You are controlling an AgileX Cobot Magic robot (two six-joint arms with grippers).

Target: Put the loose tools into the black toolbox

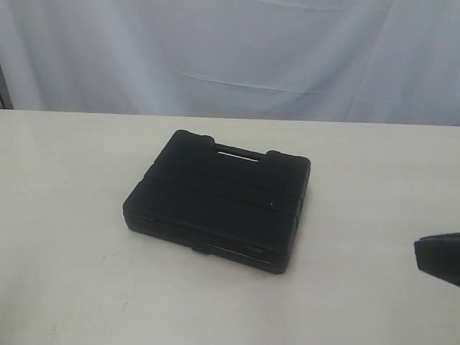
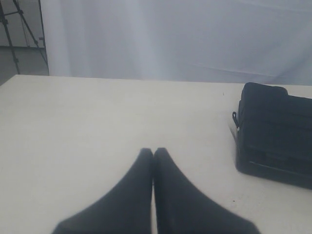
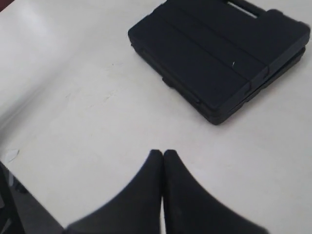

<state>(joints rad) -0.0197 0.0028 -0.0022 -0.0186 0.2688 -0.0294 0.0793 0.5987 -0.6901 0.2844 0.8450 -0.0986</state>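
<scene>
right claw (image 3: 162, 152) pressed together, holding nothing, over the pale counter (image 3: 73, 122); the exterior view's edge cuts off all but its dark tip. left claw (image 2: 153, 151) likewise together. black toolbox (image 1: 215, 198) lies shut mid-counter, its inside hidden.

Matt black plastic toolbox (image 1: 215, 205) on a smooth, cream table (image 1: 72, 215).

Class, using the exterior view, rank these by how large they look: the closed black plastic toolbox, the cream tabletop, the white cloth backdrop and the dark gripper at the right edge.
1. cream tabletop
2. white cloth backdrop
3. black plastic toolbox
4. right gripper: smallest as seen, but only its tip is in frame, so its real size is unsure.
</scene>
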